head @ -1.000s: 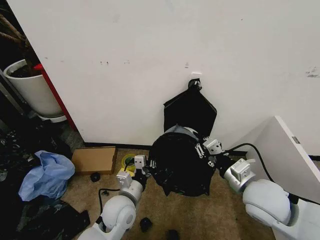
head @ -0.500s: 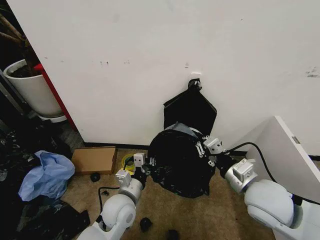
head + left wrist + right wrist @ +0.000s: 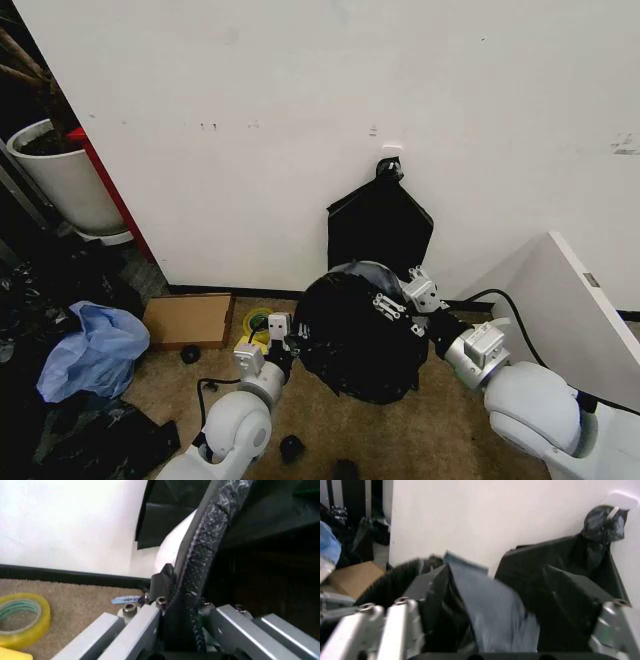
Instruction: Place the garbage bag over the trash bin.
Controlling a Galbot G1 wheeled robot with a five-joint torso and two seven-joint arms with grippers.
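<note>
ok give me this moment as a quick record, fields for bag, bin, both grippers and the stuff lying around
garbage bag: glossy black, stretched over the bin between both grippers
trash bin: cream-white wall visible beside the bag's edge in the left wrist view; mostly covered
left gripper: at the bag's left side, shut on its edge
right gripper: at the bag's upper right, opening
hanging black bag: on a wall hook behind the bin
floor items: cardboard box, yellow tape roll, blue plastic bag
plant pot: far left

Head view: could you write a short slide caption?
The left gripper holds the garbage bag by the wall.
</note>
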